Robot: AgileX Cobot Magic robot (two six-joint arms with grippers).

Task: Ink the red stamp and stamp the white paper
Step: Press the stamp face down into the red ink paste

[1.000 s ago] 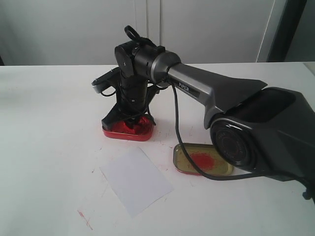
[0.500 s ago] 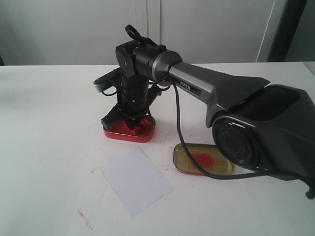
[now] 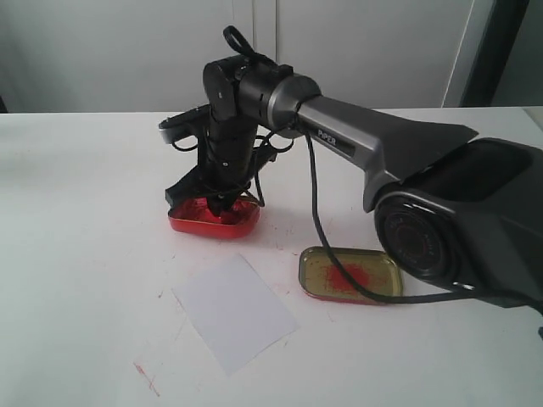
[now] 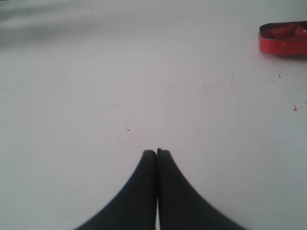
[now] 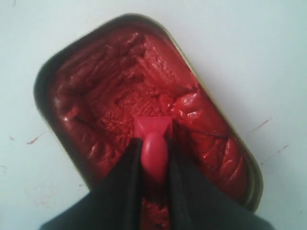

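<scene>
Broad table [image 3: 76, 254]: open room left and front. Flat white paper [image 3: 233, 312] at lower centre, apart from the red tin [image 3: 182, 222] above it. There the right gripper [image 5: 154, 146] clamps the red stamp [image 5: 153, 128] by its handle (base over the paste). The left gripper [image 4: 156, 153] has its jaws pressed together.

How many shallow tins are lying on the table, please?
2. The red tin lies under the right gripper, beyond the paper. The gold tin lies to the right of the paper in the exterior view. Nothing suggests a hidden one.
</scene>
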